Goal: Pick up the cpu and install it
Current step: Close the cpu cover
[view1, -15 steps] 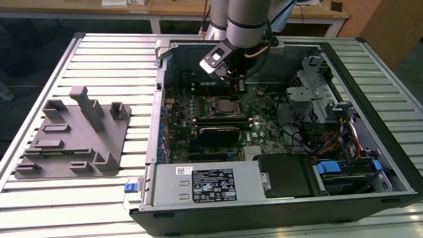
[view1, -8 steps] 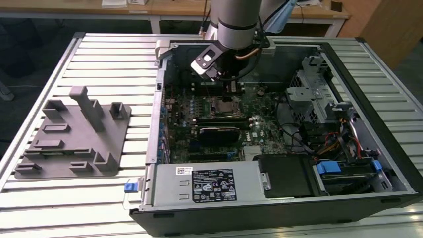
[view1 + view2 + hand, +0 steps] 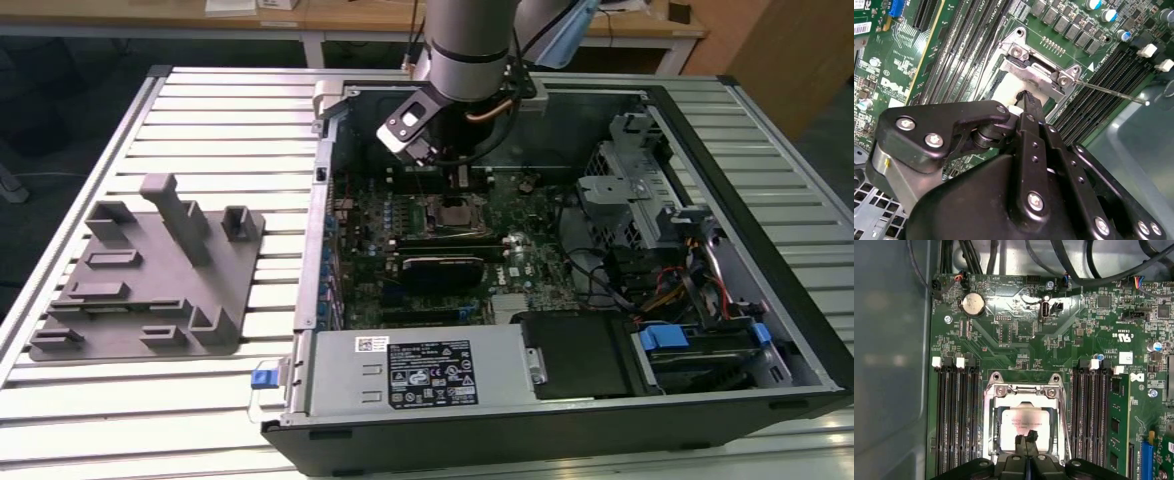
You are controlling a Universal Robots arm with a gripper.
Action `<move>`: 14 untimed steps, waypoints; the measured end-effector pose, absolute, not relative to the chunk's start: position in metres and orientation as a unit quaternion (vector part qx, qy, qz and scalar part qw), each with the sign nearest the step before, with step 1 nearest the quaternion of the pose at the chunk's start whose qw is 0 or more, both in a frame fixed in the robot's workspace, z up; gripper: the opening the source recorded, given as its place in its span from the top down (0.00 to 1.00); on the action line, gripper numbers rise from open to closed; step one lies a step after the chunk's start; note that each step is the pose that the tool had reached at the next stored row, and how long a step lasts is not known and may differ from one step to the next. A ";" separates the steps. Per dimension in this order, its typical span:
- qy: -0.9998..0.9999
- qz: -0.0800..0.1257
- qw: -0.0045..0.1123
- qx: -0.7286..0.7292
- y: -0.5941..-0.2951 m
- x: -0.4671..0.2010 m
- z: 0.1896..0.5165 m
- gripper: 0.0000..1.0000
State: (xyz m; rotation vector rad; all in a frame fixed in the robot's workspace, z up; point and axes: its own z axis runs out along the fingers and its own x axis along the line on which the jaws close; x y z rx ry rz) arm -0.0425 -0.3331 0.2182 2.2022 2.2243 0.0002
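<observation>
The cpu (image 3: 1023, 424), a flat square chip with a shiny metal top, lies flat inside the motherboard socket (image 3: 995, 412), under its open metal frame. In the exterior view it sits at the middle of the board (image 3: 457, 212), inside the open computer case (image 3: 694, 120). My gripper (image 3: 1026, 436) hangs straight over the chip's near edge with its two black fingers pressed together, their tips at or just above the chip; whether they touch it I cannot tell. In the second wrist view the gripper's (image 3: 1026, 96) shut fingers cover only part of the bright cpu (image 3: 1006, 85).
Memory slots (image 3: 956, 415) flank the socket on both sides. A thin socket lever (image 3: 1111, 93) sticks out beside it. A power supply (image 3: 414, 370) and drive bays (image 3: 641, 200) fill the case. A grey fixture block (image 3: 147, 270) stands on the slatted table at the exterior view's left.
</observation>
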 end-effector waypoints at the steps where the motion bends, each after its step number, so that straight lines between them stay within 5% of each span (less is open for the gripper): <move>1: 0.711 0.000 0.006 0.704 -0.333 -0.043 0.218 0.89; 14: 0.764 0.001 0.006 0.646 -0.333 -0.043 0.218 0.89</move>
